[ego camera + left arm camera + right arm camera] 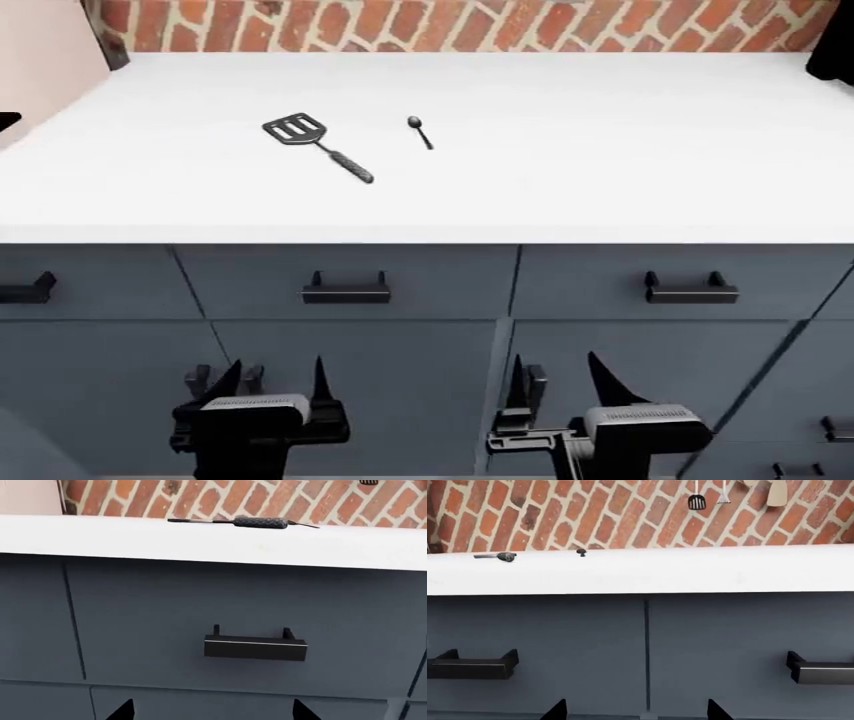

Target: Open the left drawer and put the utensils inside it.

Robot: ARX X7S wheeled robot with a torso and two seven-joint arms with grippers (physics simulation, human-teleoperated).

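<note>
A: Start at the left. What is the left gripper (274, 385) doing?

B: It hangs low in front of the cabinet fronts, jaws spread apart with nothing between them. It is apart from the left drawer (344, 284) and below that drawer's black bar handle (346, 290).

A: And the drawer itself?

B: Closed, its slate-blue front flush under the white countertop (601, 150). In the left wrist view the handle (255, 646) sits straight ahead, with the two fingertip points showing at the frame's lower edge.

A: Where are the utensils?

B: Both lie flat on the countertop, above the left drawer. The spatula (318, 146) has its slotted blade toward the brick wall (467, 25) and its speckled handle angled toward the counter's front edge. The teaspoon (420, 131) lies just to its right, apart from it.

A: Further right?

B: Another drawer front with its own black handle (691, 290), also closed. The right gripper (558, 385) hovers below and between the two handles, likewise spread wide and holding nothing.
</note>
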